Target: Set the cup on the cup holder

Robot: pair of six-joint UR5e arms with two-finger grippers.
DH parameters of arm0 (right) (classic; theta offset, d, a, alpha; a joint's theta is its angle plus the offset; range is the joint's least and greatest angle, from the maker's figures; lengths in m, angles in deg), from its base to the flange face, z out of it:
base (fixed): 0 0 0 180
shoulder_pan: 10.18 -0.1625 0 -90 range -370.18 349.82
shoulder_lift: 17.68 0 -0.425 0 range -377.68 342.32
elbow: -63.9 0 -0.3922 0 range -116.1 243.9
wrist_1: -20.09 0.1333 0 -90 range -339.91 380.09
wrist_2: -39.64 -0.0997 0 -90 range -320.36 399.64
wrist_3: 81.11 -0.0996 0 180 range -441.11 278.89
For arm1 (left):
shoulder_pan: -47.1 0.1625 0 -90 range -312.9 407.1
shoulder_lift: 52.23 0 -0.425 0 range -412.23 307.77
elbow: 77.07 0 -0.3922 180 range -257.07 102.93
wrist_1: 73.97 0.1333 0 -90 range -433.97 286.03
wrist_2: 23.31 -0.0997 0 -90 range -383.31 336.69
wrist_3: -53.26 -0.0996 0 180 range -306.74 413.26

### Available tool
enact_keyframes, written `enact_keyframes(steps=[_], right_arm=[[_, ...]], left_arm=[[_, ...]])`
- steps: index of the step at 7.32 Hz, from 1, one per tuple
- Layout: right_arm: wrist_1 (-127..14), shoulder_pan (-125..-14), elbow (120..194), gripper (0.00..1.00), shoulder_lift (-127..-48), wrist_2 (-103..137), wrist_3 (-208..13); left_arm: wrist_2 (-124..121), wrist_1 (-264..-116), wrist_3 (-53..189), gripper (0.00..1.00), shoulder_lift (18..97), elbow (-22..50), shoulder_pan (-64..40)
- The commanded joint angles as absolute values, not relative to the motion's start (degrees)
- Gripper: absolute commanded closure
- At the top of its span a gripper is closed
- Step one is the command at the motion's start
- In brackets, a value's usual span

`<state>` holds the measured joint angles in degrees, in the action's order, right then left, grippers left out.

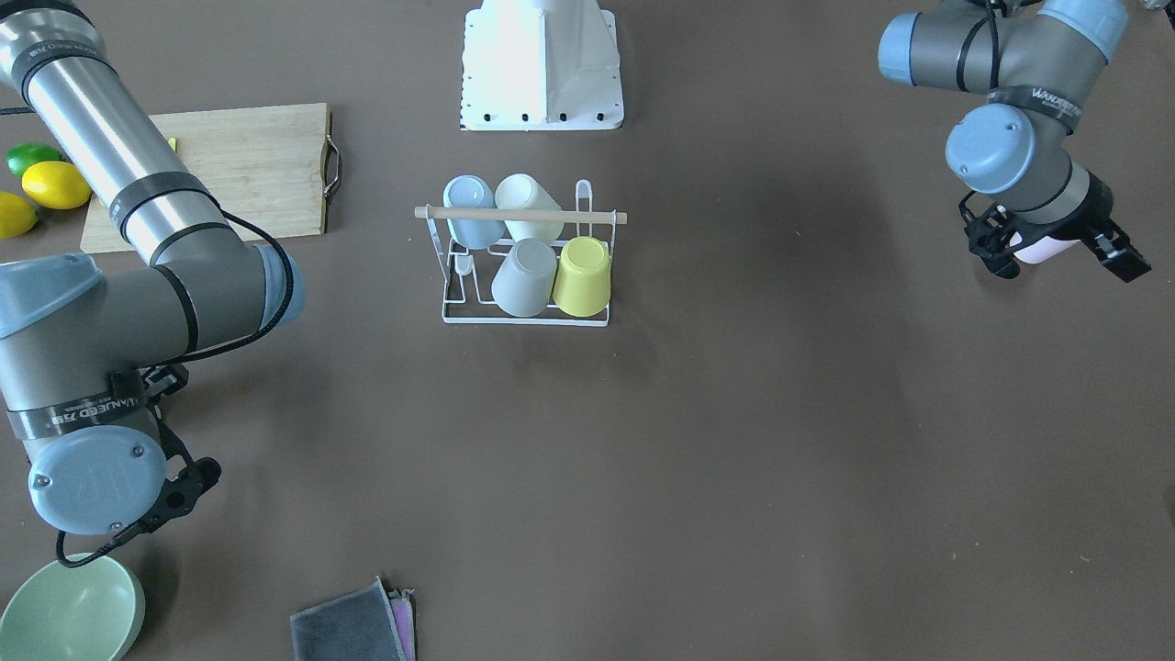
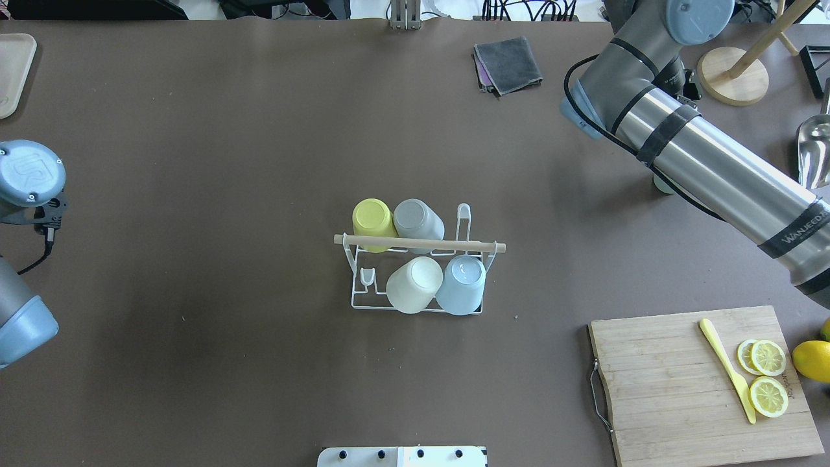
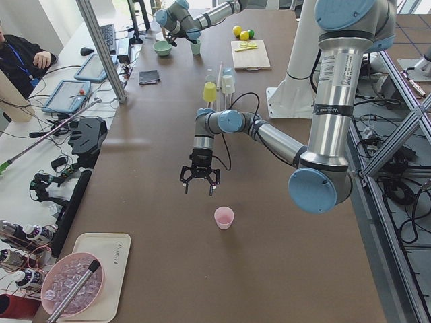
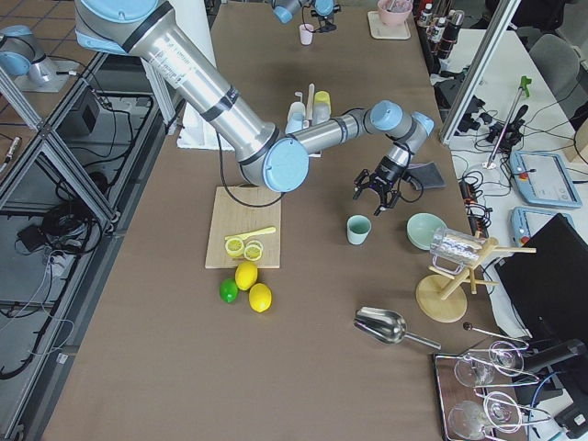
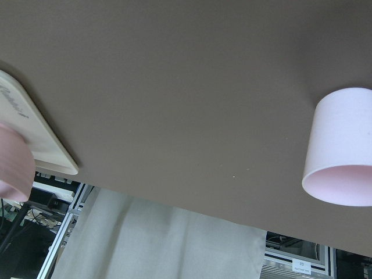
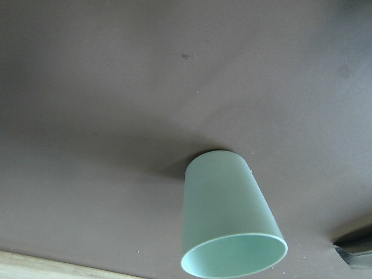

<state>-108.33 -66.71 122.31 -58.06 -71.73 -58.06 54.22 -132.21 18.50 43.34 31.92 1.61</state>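
Overhead exterior view: one white wire cup holder stands in the middle of the brown surface. Its long axis, with the wooden handle along it, runs side to side in front of the robot. Four cups sit tilted on its prongs: a yellow cup, a grey cup, a cream cup and a pale blue cup.

Two more cups stand upright on the surface, well apart from the holder. The pink cup is just beside the left claw, which is spread wide and holds nothing. The green cup is near the right claw. That claw is also open and holds nothing.

A cutting board with lemon slices lies well off to the robot's right.
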Motion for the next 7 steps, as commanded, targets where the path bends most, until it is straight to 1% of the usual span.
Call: enact_keyframes(steps=[1, 4, 7], right_arm=[[-108.58, -66.0, 115.69, 0.01, -55.56, -71.63, -57.73], [-109.81, -62.66, 115.05, 0.01, -53.9, -63.24, -54.86], [-109.2, -61.87, 113.91, 0.01, -54.24, -61.7, -52.11]], left_arm=[[55.25, -132.07, 18.63, 0.02, 43.57, 31.57, 3.94], [61.22, -131.37, 23.53, 0.02, 44.1, 28.68, 8.59], [63.69, -129.79, 23.9, 0.02, 43.58, 27.87, 8.95]])
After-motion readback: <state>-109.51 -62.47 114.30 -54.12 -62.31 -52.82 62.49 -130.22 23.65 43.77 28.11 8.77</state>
